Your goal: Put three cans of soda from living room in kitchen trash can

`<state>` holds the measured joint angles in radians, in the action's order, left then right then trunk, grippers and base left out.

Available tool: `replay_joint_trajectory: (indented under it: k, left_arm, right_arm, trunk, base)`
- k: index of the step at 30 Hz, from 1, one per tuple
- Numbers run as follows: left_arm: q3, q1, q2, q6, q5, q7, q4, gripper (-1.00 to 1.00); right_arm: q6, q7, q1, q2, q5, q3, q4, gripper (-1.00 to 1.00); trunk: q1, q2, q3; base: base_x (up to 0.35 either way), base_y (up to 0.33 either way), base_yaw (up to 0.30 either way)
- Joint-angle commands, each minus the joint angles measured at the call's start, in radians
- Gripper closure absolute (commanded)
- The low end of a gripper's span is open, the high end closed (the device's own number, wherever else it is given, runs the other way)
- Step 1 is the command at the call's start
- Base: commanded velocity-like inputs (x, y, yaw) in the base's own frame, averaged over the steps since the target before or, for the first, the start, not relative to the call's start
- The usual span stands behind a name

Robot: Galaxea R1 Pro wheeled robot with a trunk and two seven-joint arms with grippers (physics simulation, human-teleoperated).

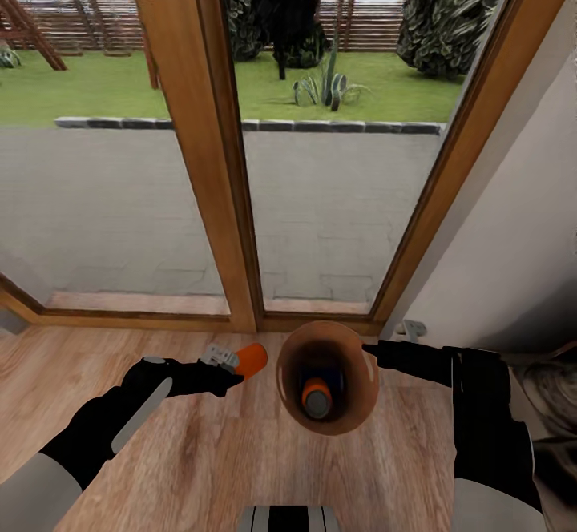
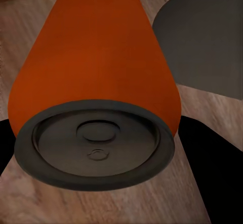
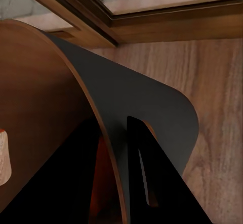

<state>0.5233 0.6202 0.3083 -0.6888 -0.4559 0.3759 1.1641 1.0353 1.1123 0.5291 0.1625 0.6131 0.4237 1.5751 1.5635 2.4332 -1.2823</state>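
Two orange soda cans show in the head view: one point(image 1: 316, 397) lies tilted deep inside the tash can point(image 1: 362, 404), on its dark floor, and the other orange can point(image 1: 249, 360) lies sideways in the left gripper point(image 1: 232, 365), whose fingers close on it just beside the bin's left rim, above the wood floor point(image 1: 208, 468). The right gripper point(image 1: 370, 351) pinches the bin's right rim, one finger on each side of the wall. The bin sits near the wood-framed glass door point(image 1: 232, 195).

From the left wrist, the held can point(image 2: 96, 67) looms close, its dark end point(image 2: 96, 145) facing the camera, with the bin's grey wall point(image 2: 202, 42) just beyond.

From the right wrist, the fingers point(image 3: 152, 183) straddle the bin's rim point(image 3: 101, 118), grey outside and brown inside.
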Motion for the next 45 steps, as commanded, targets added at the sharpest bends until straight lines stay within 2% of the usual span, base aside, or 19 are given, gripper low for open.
replay_joint_trajectory:
  k: [1, 11, 45]
  left_arm:
    - [0.000, 0.000, 0.000, 0.000, 0.000, 0.000, 0.000, 1.00]
    - [0.000, 0.000, 0.003, 0.000, 0.000, 0.037, 0.000, 1.00]
    - [0.000, 0.000, 0.001, 0.000, 0.000, 0.040, 0.000, 1.00]
  right_arm:
    - [0.012, 0.001, 0.000, 0.000, -0.018, 0.000, 0.000, 1.00]
    - [0.012, 0.001, 0.000, -0.001, -0.018, 0.000, 0.000, 1.00]
    - [0.012, 0.001, 0.000, -0.001, -0.024, 0.000, 0.000, 1.00]
  trunk:
    - [0.000, 0.000, 0.002]
    - [0.000, 0.000, 0.018]
    - [0.000, 0.000, 0.073]
  base:
    - [0.000, 0.000, 0.000]
    - [0.000, 0.000, 0.000]
    - [0.000, 0.000, 0.000]
